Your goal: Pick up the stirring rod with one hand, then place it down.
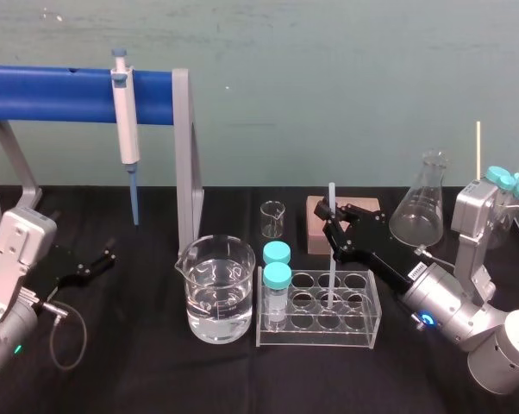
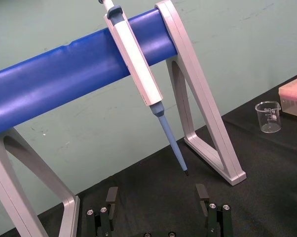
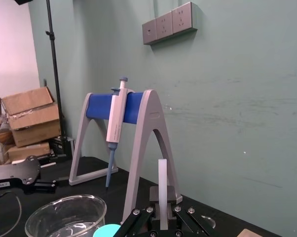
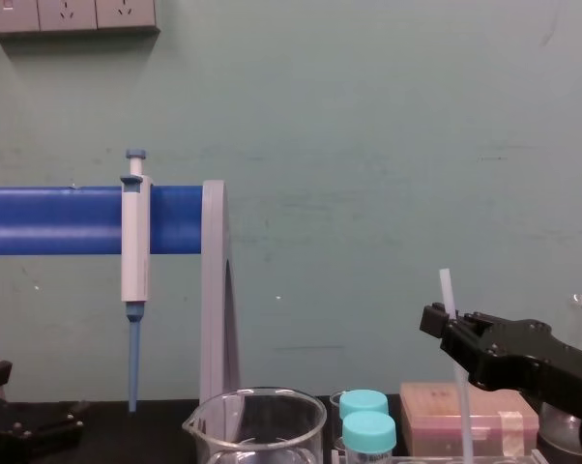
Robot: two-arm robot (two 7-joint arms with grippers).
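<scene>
The stirring rod (image 1: 331, 274) stands upright, a thin translucent-white stick whose lower end reaches into a well of the clear test tube rack (image 1: 315, 335). My right gripper (image 1: 333, 228) is shut on the stirring rod a little below its top, reaching in from the right. The rod (image 3: 162, 185) rises between the black fingers in the right wrist view, and it (image 4: 448, 288) pokes above the gripper (image 4: 448, 327) in the chest view. At the far left my left gripper (image 1: 100, 259) rests open and empty near the table, its fingers (image 2: 111, 196) spread wide.
A water-filled beaker (image 1: 215, 289) sits left of the rack, which holds two teal-capped vials (image 1: 277, 278). Behind are a small beaker (image 1: 272, 218), a pink box (image 1: 315, 231) and a conical flask (image 1: 419, 207). A pipette (image 1: 126, 121) hangs on the blue-barred stand (image 1: 53, 93).
</scene>
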